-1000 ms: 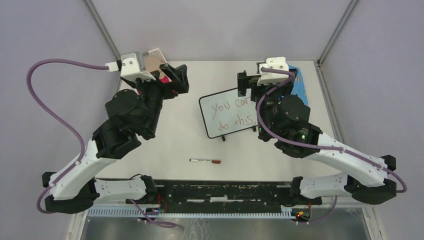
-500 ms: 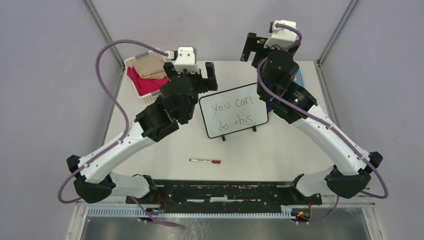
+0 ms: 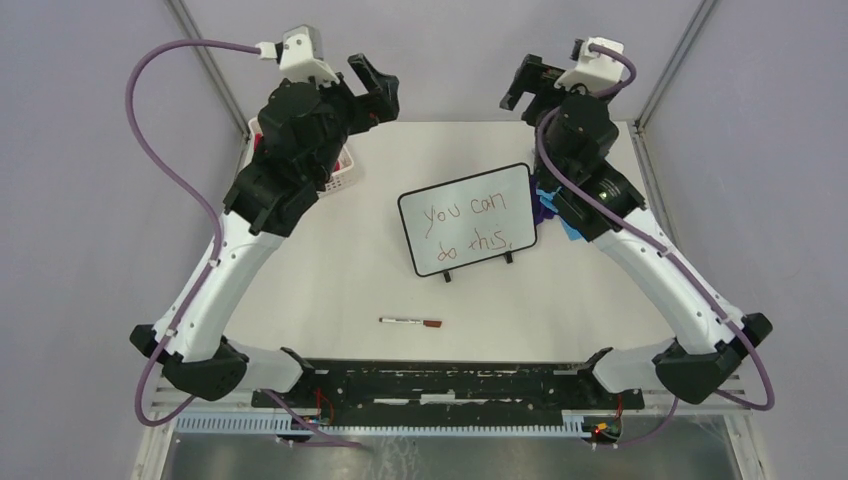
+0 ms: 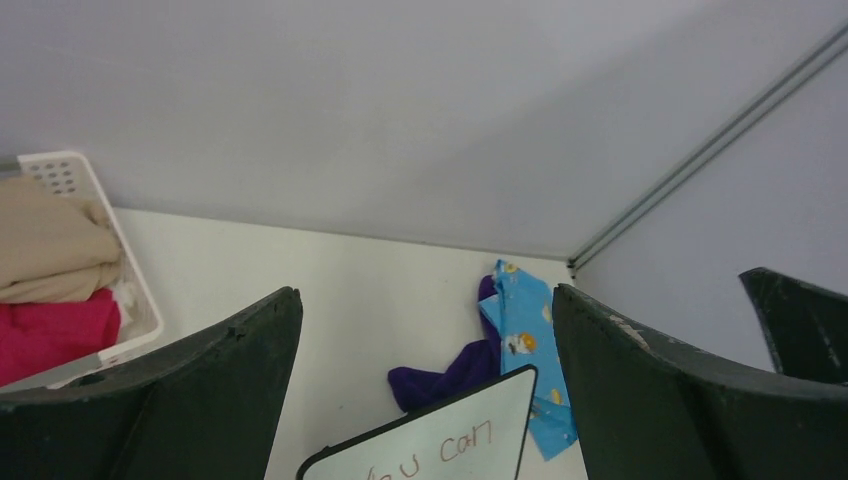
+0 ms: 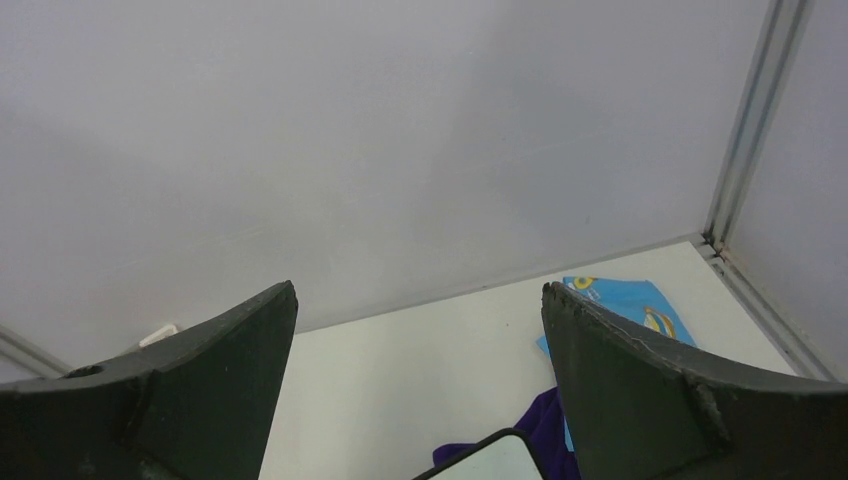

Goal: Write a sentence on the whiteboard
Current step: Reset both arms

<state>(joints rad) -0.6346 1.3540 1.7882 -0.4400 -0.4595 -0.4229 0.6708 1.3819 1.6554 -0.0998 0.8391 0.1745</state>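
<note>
L fingers (image 4: 190,400) spread wide, nothing btwn them. R fingers (image 5: 190,400) same: wide apart, empty. Both held high over the far side of the table (image 3: 330,270), well clear of everything. Whiteboard (image 3: 468,220) sits mid-table, skewed, "you can do this" on it in red. Flat or propped: can't tell. Prob. light, stiff, slick, so it'd skid if nudged. Take it by the frame edge, not the face, since ink smears. Marker (image 3: 411,322) lies nearer the arm bases, well apart.

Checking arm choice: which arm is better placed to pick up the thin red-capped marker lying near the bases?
Probably left: the thin red-capped marker lies nearer its base. Both the left gripper and right gripper are open, empty, raised.
</note>
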